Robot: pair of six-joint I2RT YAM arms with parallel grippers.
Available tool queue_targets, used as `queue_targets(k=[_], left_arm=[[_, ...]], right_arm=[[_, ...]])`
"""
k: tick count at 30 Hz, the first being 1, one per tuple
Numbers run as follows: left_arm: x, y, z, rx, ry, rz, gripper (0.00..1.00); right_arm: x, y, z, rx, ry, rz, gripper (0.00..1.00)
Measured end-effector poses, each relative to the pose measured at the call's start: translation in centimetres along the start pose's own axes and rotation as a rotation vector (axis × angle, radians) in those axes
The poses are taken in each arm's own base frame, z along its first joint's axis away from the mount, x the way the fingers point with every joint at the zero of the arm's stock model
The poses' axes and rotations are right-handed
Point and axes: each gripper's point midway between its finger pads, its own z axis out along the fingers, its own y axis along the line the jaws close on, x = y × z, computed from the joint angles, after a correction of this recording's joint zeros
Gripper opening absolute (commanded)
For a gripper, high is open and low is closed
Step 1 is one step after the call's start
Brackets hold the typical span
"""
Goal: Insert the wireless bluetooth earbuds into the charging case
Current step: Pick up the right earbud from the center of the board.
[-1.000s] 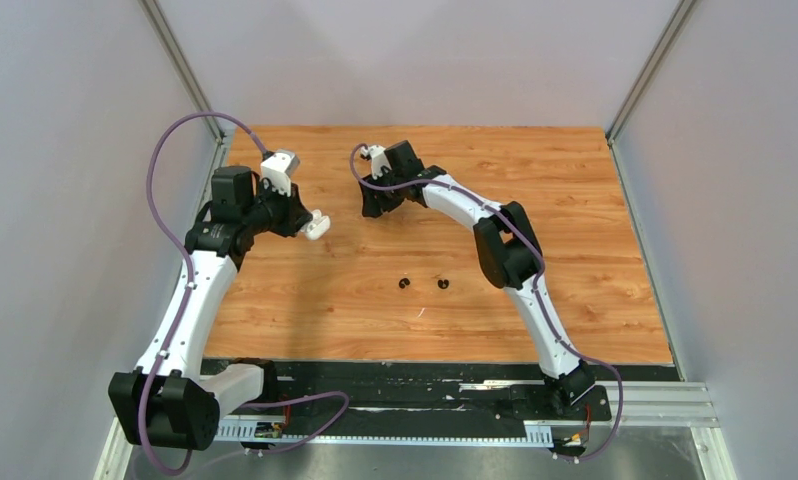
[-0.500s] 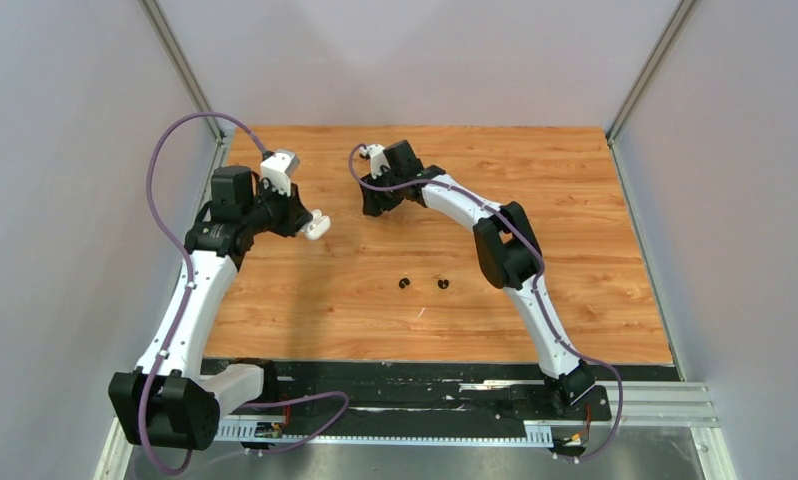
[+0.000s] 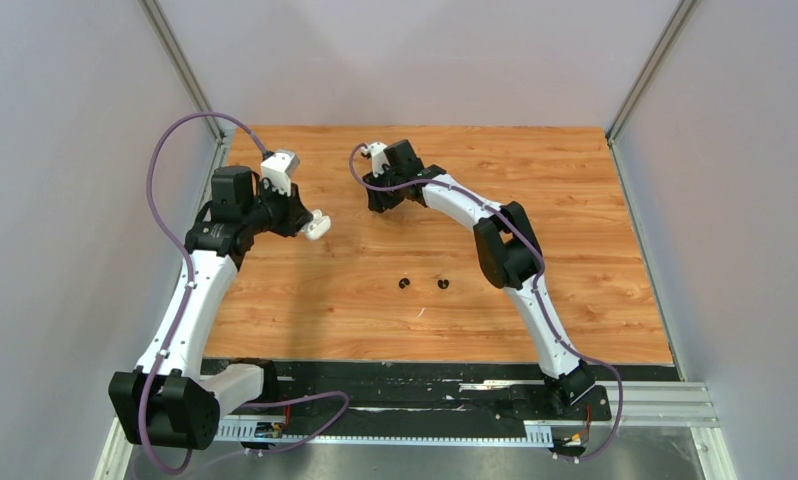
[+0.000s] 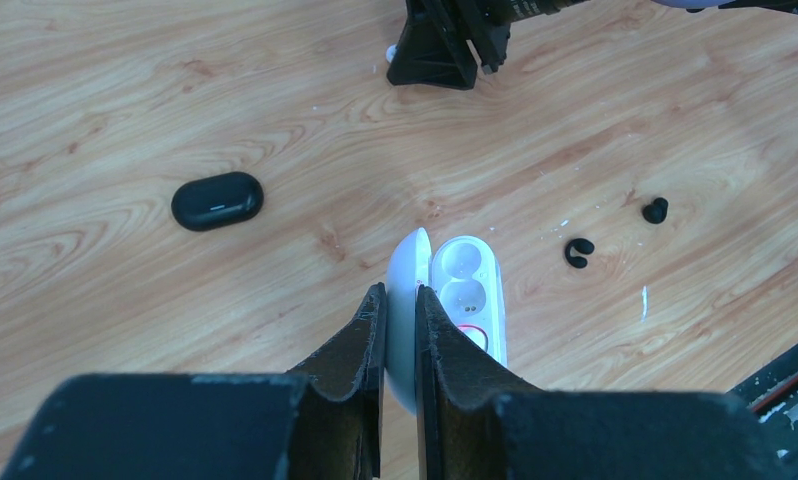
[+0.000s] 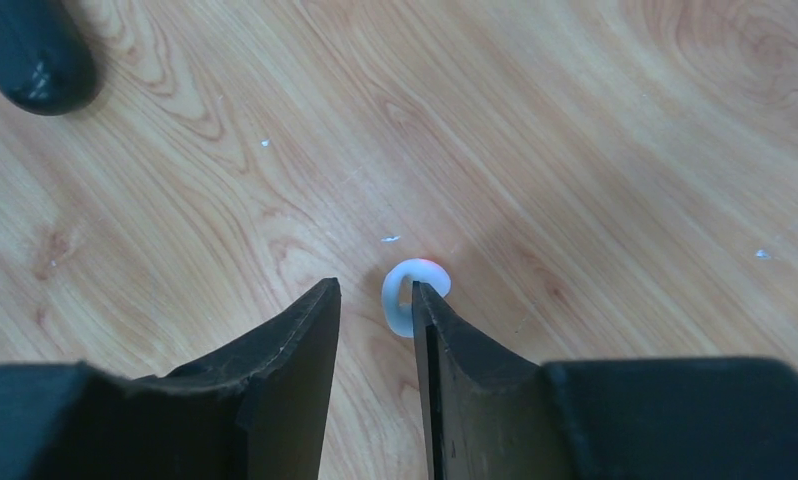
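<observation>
My left gripper (image 4: 400, 292) is shut on the lid of the open white charging case (image 4: 467, 290) and holds it above the table; both wells look empty. It also shows in the top view (image 3: 317, 224). My right gripper (image 5: 373, 290) is open and low over the table, with a white earbud (image 5: 407, 292) lying at the tip of its right finger, partly between the jaws. Two black earbuds (image 3: 404, 283) (image 3: 442, 283) lie mid-table, also seen in the left wrist view (image 4: 578, 252) (image 4: 656, 210). The second white earbud is out of view.
A closed black case (image 4: 217, 200) lies on the wooden table, also at the top left of the right wrist view (image 5: 35, 55). The right gripper's black fingers (image 4: 440, 55) stand at the far side of the left wrist view. Grey walls enclose the table.
The right gripper has shifted slightly to the right and away. The left arm with the white case has stayed in place.
</observation>
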Motion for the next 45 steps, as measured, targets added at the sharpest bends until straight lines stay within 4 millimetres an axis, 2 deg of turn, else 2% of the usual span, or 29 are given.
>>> queue_targets(k=[12,23,26,35,37,40,42,43,44,45], left_arm=[[-0.2,0.0,0.0,0.000,-0.007,0.001,0.00],[-0.2,0.0,0.0,0.002,-0.007,0.000,0.00],[-0.2,-0.1,0.0,0.004,-0.007,0.000,0.00],[-0.3,-0.3,0.3,0.031,-0.011,0.011,0.00],[-0.3,-0.4,0.8,0.054,-0.008,0.029,0.00],[-0.1,-0.4,2.1,0.104,0.008,0.069,0.00],[-0.3,-0.5,3.1,0.149,0.012,0.104,0.00],[-0.5,-0.5,3.6,0.172,0.012,0.123,0.00],[-0.8,-0.6,4.1,0.194,0.009,0.143,0.00],[-1.1,-0.8,4.7,0.224,0.009,0.169,0.00]], right_arm=[[-0.1,-1.5,-0.1,0.074,-0.003,-0.020,0.25],[-0.1,-2.1,-0.1,0.099,-0.001,-0.045,0.07],[-0.1,-2.1,-0.1,0.095,-0.002,-0.049,0.00],[0.0,-2.0,-0.7,0.044,-0.006,-0.068,0.00],[0.4,-1.5,-1.8,-0.005,0.003,-0.079,0.00],[0.1,-0.6,-5.3,-0.093,-0.007,-0.118,0.00],[-1.0,-0.1,-8.8,-0.146,-0.048,-0.174,0.00],[-2.4,0.6,-11.9,-0.179,-0.099,-0.233,0.00],[-3.0,0.5,-13.1,-0.179,-0.116,-0.247,0.00],[-4.4,0.8,-15.6,-0.188,-0.170,-0.300,0.00]])
